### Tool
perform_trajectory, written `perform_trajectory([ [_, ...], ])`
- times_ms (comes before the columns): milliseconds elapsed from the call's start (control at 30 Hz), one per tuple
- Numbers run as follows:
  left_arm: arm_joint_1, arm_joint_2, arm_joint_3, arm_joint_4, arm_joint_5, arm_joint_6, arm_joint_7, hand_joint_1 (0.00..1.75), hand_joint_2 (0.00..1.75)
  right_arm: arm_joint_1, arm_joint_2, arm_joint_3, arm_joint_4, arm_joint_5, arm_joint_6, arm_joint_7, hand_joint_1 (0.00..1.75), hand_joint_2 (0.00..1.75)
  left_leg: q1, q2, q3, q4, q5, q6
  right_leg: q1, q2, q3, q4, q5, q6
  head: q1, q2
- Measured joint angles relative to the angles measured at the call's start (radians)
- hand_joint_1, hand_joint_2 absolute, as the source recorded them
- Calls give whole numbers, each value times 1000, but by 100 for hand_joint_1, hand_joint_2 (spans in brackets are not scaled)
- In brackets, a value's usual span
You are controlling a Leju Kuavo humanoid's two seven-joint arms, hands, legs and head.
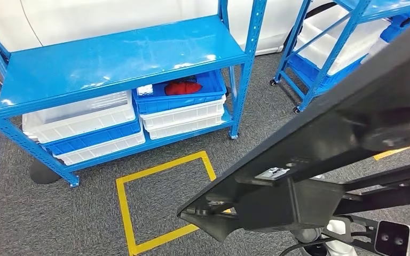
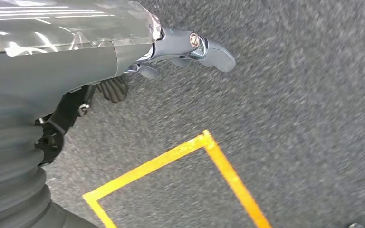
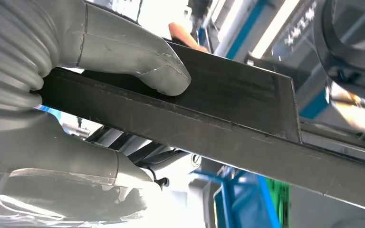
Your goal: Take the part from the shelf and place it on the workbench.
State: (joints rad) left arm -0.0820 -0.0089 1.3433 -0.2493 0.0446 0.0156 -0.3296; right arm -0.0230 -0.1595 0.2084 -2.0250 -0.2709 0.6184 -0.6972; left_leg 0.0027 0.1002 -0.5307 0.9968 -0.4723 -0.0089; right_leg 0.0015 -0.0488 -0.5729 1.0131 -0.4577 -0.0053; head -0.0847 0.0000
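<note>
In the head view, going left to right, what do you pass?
White bins on the lower shelf → blue bin holding something red → blue upright post of the near shelf → second blue shelf unit → long black part held close to the camera.

The part (image 3: 228,118) in the right hand (image 3: 95,61) looks like dark, matt metal with a faintly scuffed face, though blur makes that uncertain. The hand's thumb is smooth grey plastic above a ribbed rubbery cover. The shelf (image 1: 112,58) is glossy blue painted metal; the floor (image 2: 290,118) is rough grey carpet.
</note>
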Motion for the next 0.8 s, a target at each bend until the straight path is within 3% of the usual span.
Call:
perform_trajectory([
  [33,-1,-3,-2,1,0,4,0,0,175,17,-3,-16,-4,-8,10,0,175,175,1,-1,1,3,-6,-5,-2,9,0,-2,2,-5,0,0],
  [100,0,-9,-7,3,0,16,-2,0,175,52,-8,-49,-16,-11,31,0,175,175,6,-32,-17,53,-46,-14,-8,27,1,-8,8,-16,0,0],
  [167,6,-13,-10,4,0,29,-5,0,175,83,-5,-67,-29,5,54,0,175,175,10,-74,-71,180,-117,-20,-10,47,-1,-9,11,-23,0,0],
  [200,8,-15,-11,5,0,35,-8,0,175,97,-1,-71,-32,15,67,0,175,175,10,-83,-100,248,-144,-22,-10,59,-3,-8,12,-25,0,0],
  [233,9,-17,-11,5,0,39,-11,0,175,108,4,-76,-35,26,81,0,175,175,11,-87,-119,289,-151,-23,-10,71,-3,-7,12,-25,0,0],
  [267,10,-19,-12,5,0,42,-16,0,175,117,9,-79,-36,33,93,0,175,175,11,-89,-121,292,-138,-24,-10,83,-3,-5,12,-25,0,0],
  [300,11,-21,-12,5,0,43,-22,0,175,121,16,-82,-35,35,102,0,175,175,12,-92,-105,257,-108,-23,-10,96,-3,-2,12,-24,0,0],
  [367,14,-24,-13,5,0,44,-33,0,175,115,28,-85,-31,32,113,0,175,175,15,-123,-44,120,-37,-19,-9,122,-6,6,10,-19,0,0],
  [433,16,-25,-14,5,-3,46,-37,0,175,98,34,-85,-23,28,108,0,175,175,16,-155,-7,31,-13,-12,-9,145,-16,15,11,-7,0,0],
  [467,17,-25,-16,5,-6,48,-34,0,175,91,36,-84,-19,27,97,0,175,175,14,-160,-4,22,-17,-8,-10,155,-21,16,14,0,0,0],
  [533,17,-26,-20,5,-13,54,-27,0,175,84,39,-81,-13,29,69,0,175,175,14,-143,-4,15,-11,5,-14,164,-28,16,19,14,0,0],
  [600,18,-27,-22,5,-11,61,-17,0,175,80,39,-77,-11,31,50,0,175,175,17,-122,-3,7,-3,20,-12,127,-46,53,-7,22,0,0],
  [667,25,-27,-22,5,-10,60,-11,0,175,76,39,-72,-12,26,41,0,175,175,15,-99,-5,4,0,28,-13,75,-97,163,-72,27,0,0],
  [733,31,-27,-22,5,-10,49,-10,0,175,71,37,-70,-10,9,33,0,175,175,13,-74,-8,5,0,30,-17,59,-146,274,-117,32,0,0],
  [767,33,-26,-22,5,-10,43,-10,0,175,67,35,-70,-8,-2,28,0,175,175,12,-61,-9,6,0,29,-18,56,-150,289,-114,34,0,0],
  [800,33,-25,-22,5,-10,38,-10,0,175,60,32,-70,-6,-12,24,0,175,175,12,-49,-9,7,-1,28,-19,51,-132,262,-93,34,0,0],
])
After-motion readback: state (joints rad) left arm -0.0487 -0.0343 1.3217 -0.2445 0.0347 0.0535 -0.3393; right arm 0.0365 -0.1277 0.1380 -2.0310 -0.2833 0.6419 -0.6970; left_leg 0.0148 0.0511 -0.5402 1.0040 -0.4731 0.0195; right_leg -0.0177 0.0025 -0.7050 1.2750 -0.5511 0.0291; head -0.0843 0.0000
